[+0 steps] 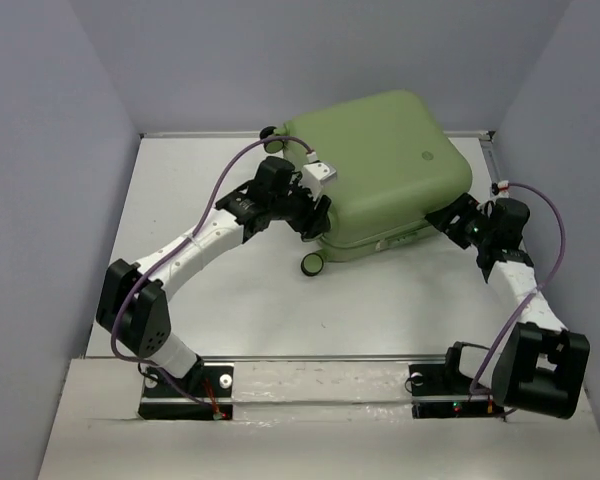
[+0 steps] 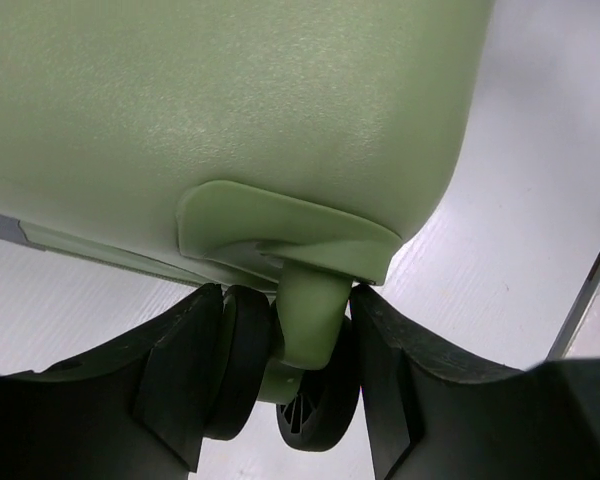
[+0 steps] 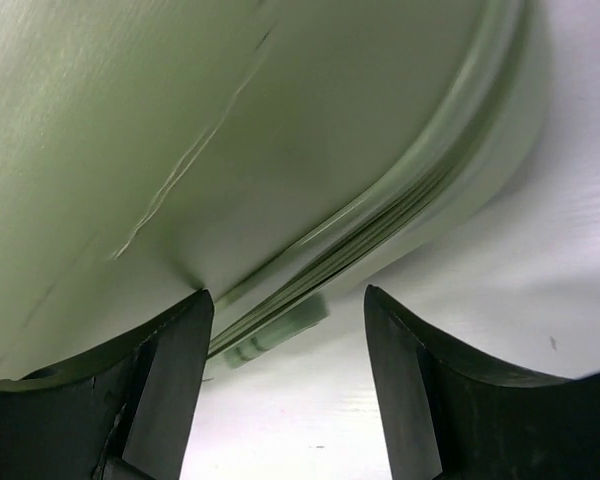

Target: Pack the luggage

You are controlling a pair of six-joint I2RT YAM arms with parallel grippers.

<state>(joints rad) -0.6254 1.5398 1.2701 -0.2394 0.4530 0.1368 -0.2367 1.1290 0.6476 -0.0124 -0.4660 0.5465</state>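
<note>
Far left, left arm (image 1: 195, 250): white links rise from the base at the near edge and bend right toward the case, with a purple cable (image 1: 230, 170) looping above.
Left gripper (image 1: 315, 218): tucked right against the left, wheeled end of the luggage, close to its near corner.
Corner caster (image 2: 310, 330): here's the wrist view, and the green stem and black twin wheels sit squarely between the two black fingers (image 2: 190, 360). One finger is on the wheel, the other is against the stem, and the pincer is clamped onto it.
Near caster (image 1: 310, 264): free on the table, just below that gripper, with nothing touching it.
Far caster (image 1: 268, 131): at the case's far-left corner, well apart from both grippers.
Luggage (image 1: 390, 170): pale green shell with the lid down, lying flat on the table (image 1: 280, 310). It sits centre to right, toward the back wall, turned at an angle.
Right gripper (image 1: 448, 215): nosed in at the near-right corner of the luggage. The wrist camera shows the jaws partly open with the case's edge and some table between them, but nothing is pinched.
Seam (image 3: 400, 220): the layered edge curves round the corner, running down toward the left finger.
Right arm (image 1: 525, 285): comes up from its base on the right and folds back left to the case.
</note>
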